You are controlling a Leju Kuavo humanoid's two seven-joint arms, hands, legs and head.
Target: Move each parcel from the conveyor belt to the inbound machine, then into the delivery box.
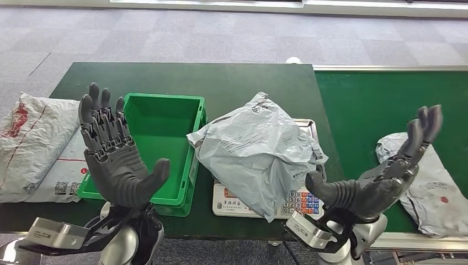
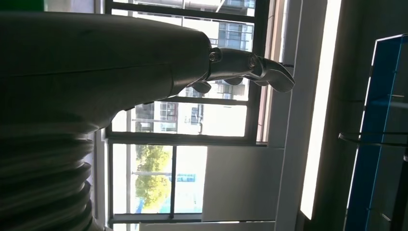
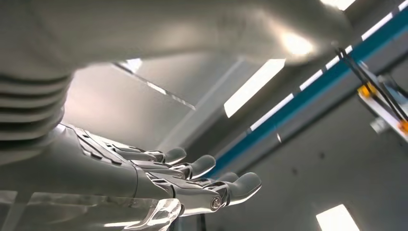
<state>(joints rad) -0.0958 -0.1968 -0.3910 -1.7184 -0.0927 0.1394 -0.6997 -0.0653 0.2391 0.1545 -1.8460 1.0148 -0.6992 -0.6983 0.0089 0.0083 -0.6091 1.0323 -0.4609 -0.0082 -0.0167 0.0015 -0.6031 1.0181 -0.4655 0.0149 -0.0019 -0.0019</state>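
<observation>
- Both hands are raised with fingers spread and hold nothing: the left hand in front of the green box, the right hand just right of the scale.
- The grey parcel lies crumpled on the inbound scale, draping past its edges beside the green box. A one-sided grab could let the slack bag slip or drag the scale.
- A second parcel waits on the conveyor belt, right of the scale; the right hand may brush it when lowering.
</observation>
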